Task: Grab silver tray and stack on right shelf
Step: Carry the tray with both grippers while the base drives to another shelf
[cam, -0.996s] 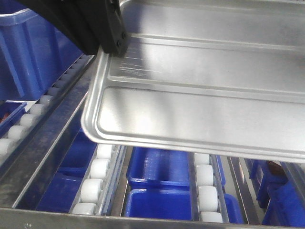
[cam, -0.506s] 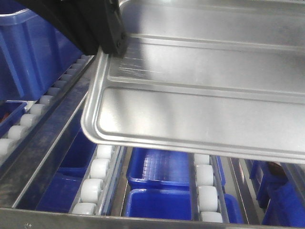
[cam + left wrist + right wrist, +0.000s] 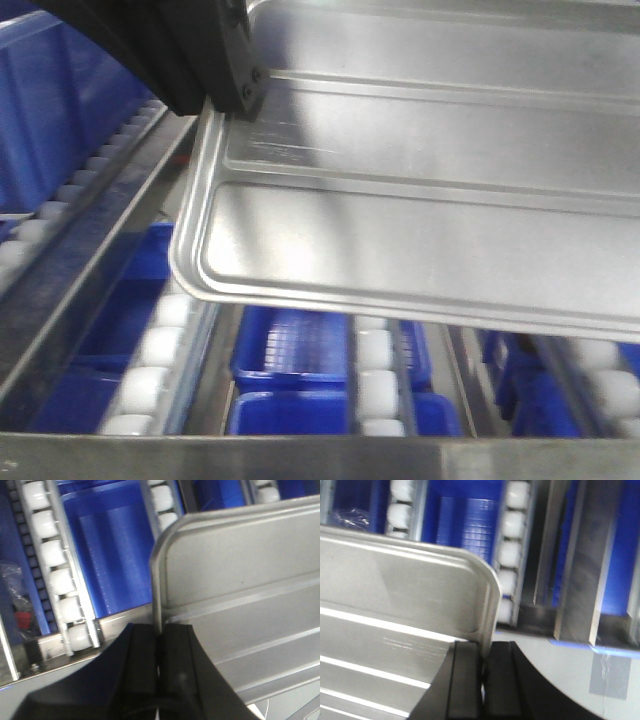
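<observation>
Silver tray (image 3: 420, 230) pinched at both end rims: left gripper (image 3: 160, 630) and right gripper (image 3: 482, 650) closed tight. Roller rails (image 3: 372, 375) below just slid left and blurred. Likely traversing right, tray unplaced.

**Q.** What furniture fills the field?
**A.** The right shelf (image 3: 300, 456): a steel front crossbar, with lengthwise rails of white rollers (image 3: 372, 352) running away from it.

**Q.** What lies below the rails?
**A.** Blue bins (image 3: 300, 350), visible through the gaps, one behind another. The right wrist view shows a ribbed bin wall.

**Q.** And to the sides?
**A.** Upper left is a large blue crate (image 3: 50, 110), blurred. A clear plastic bag (image 3: 15, 592) with something red inside lies at far left. In the right wrist view there is a pale grey surface (image 3: 555, 665) bearing a darker rectangular patch (image 3: 609, 676).
</observation>
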You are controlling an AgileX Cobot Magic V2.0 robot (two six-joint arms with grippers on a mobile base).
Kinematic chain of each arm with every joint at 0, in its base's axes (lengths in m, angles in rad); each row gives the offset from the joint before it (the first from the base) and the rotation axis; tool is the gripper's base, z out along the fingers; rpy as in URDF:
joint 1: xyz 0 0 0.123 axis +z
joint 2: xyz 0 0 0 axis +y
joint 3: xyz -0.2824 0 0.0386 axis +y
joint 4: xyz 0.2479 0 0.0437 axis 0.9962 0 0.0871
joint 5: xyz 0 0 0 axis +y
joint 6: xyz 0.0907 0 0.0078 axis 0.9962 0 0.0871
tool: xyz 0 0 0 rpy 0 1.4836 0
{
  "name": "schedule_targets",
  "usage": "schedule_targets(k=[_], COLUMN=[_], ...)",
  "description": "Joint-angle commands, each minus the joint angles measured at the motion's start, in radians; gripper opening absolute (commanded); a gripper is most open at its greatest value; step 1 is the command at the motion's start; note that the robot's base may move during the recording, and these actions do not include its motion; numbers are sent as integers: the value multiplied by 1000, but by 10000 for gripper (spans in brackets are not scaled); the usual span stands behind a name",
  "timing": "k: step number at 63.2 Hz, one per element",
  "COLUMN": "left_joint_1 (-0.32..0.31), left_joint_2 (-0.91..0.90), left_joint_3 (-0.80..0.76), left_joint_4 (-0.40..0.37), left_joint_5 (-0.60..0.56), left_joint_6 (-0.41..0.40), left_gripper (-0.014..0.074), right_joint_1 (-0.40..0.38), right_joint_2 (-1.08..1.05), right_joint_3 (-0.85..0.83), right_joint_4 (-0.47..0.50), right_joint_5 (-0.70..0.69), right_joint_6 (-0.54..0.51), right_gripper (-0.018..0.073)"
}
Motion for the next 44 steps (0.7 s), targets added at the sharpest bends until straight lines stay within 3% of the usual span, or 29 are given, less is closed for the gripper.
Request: schedule_targets(k=[1, 44], left_joint_1=[-7, -7], left_joint_2=[-23, -23], left_joint_3=[-27, -27], left_joint_4=[50, 47], left_joint_5=[32, 32], left_joint_6=[16, 16], left_gripper=[-93, -93], right_joint_1=[-3, -3], right_joint_2=[-10, -10], right_joint_3=[-24, -24], right_joint_4=[-57, -57], right_joint_5=[-34, -34], right_joint_6=[-15, -15], right_gripper=[57, 57])
